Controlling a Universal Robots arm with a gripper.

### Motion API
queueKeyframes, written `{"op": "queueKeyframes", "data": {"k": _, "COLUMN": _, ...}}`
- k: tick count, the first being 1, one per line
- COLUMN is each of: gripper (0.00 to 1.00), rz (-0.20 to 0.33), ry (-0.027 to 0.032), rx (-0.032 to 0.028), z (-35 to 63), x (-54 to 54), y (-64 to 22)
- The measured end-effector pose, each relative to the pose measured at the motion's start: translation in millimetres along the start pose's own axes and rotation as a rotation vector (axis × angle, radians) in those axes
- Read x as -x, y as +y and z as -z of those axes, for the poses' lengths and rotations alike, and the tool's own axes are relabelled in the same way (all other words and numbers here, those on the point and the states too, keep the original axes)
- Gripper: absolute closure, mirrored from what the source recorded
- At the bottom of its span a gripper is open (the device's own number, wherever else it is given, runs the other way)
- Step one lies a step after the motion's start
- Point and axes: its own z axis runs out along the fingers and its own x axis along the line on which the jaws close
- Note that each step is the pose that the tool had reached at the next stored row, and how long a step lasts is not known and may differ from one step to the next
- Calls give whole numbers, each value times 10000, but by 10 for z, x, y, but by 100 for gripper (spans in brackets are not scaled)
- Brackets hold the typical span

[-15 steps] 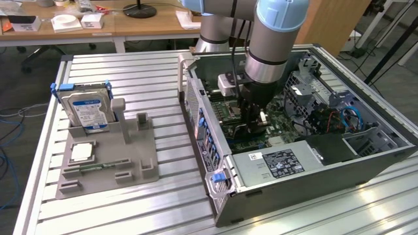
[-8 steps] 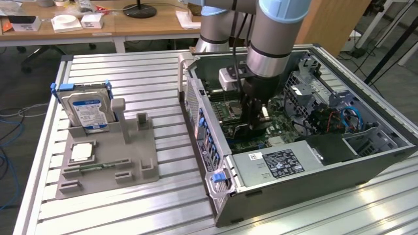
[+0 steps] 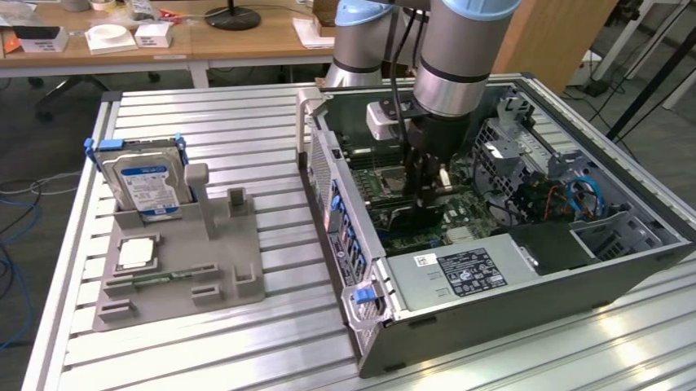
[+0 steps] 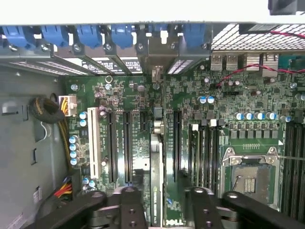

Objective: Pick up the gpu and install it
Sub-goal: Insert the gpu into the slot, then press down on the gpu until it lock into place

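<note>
Slatted aluminium table point(image 3: 218, 122) carries an open grey computer case point(image 3: 609, 269) on the exterior view's right and a grey fixture tray point(image 3: 218, 277) left. Black 2-finger gripper point(image 4: 159, 200) is lowered inside the case, jaws open around the gpu card point(image 4: 156, 181), seen edge-on, upright over the green motherboard point(image 4: 228, 95) slots. Seating cannot be confirmed; release is done.

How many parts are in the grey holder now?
3: hard drive standing at the far end, processor chip lying flat, thin green stick nearest the camera. More may be hidden.
</note>
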Motion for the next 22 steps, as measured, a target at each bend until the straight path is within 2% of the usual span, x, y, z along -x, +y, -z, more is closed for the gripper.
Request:
{"op": "queueKeyframes", "data": {"k": 2, "gripper": 62, "rz": -1, "ry": -2, "rx": 1, "z": 1, "x": 0, "y": 0}}
{"op": "queueKeyframes", "data": {"k": 4, "gripper": 74, "rz": 0, "ry": -4, "rx": 1, "z": 1, "x": 0, "y": 0}}
{"op": "queueKeyframes", "data": {"k": 5, "gripper": 74, "rz": 0, "ry": -6, "rx": 1, "z": 1, "x": 0, "y": 0}}
{"op": "queueKeyframes", "data": {"k": 8, "gripper": 89, "rz": -1, "ry": -10, "rx": 1, "z": 1, "x": 0, "y": 0}}
{"op": "queueKeyframes", "data": {"k": 22, "gripper": 89, "rz": -1, "ry": -35, "rx": 3, "z": 3, "x": 0, "y": 0}}
